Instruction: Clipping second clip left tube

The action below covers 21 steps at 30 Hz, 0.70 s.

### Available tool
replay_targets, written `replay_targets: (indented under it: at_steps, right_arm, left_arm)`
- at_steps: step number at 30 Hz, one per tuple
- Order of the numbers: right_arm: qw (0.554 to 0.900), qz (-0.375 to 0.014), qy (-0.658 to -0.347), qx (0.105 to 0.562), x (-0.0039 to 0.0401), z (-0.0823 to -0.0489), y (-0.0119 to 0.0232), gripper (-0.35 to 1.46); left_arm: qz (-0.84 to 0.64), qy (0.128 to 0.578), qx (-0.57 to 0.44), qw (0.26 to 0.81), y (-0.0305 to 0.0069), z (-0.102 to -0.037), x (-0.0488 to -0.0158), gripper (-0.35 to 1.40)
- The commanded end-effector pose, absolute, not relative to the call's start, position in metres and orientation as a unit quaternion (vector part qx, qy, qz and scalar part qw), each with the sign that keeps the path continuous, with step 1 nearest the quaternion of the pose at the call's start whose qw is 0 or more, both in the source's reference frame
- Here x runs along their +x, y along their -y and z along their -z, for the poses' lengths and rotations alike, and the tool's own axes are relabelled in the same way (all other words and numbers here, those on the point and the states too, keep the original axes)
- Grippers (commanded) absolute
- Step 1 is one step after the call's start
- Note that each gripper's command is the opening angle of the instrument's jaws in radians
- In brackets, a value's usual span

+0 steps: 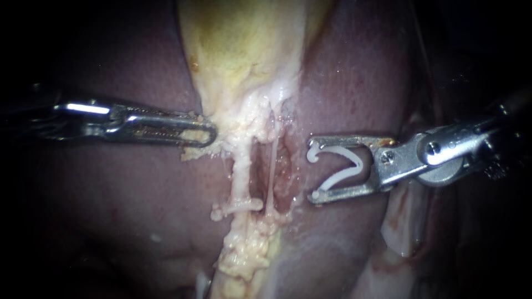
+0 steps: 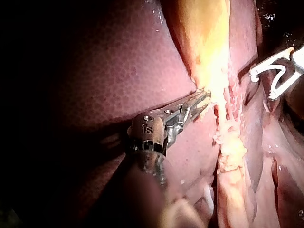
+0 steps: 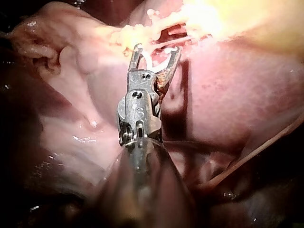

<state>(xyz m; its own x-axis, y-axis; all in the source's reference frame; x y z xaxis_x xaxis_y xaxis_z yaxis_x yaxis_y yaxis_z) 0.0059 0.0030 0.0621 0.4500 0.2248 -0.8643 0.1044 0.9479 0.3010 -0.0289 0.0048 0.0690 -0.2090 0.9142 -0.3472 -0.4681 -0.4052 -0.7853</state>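
Observation:
The gallbladder [image 1: 244, 44] narrows into two tubes over the liver [image 1: 122, 188]. The left tube [image 1: 241, 171] is thick and pale, and a white clip [image 1: 241, 206] sits across its lower part. The right tube [image 1: 273, 166] is thin. My left instrument [image 1: 210, 133] is shut on pale tissue at the gallbladder's neck, beside the left tube; the left wrist view shows the same grip [image 2: 202, 97]. My right instrument [image 1: 313, 174] carries an open white clip [image 1: 343, 166] between its wide-set jaws. It stands to the right of both tubes and touches neither [image 3: 156, 50].
Lumpy yellow fat [image 1: 246, 254] runs down below the clipped part of the tube. Folded pale tissue [image 1: 402, 227] lies under the right instrument's shaft. Raw reddish tissue [image 1: 285, 166] shows between the right tube and the loaded clip.

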Motion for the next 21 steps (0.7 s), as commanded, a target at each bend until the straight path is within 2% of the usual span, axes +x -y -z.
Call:
replay_targets:
  at_steps: [1,8,21]
  right_arm:
    - [0.837,-0.036,-0.523,0.157,0.0059,-0.0621,-0.003,0.5]
    - [0.837,-0.036,-0.523,0.157,0.0059,-0.0621,-0.003,0.5]
    - [0.837,-0.036,-0.523,0.157,0.0059,-0.0621,-0.003,0.5]
  left_arm:
    - [-0.729,0.27,-0.413,0.474,-0.0049,-0.0689,-0.0288,-0.35]
    - [-0.728,0.273,-0.413,0.475,-0.0053,-0.0673,-0.0271,-0.35]
    - [-0.702,0.253,-0.434,0.504,-0.0084,-0.0619,-0.0239,-0.35]
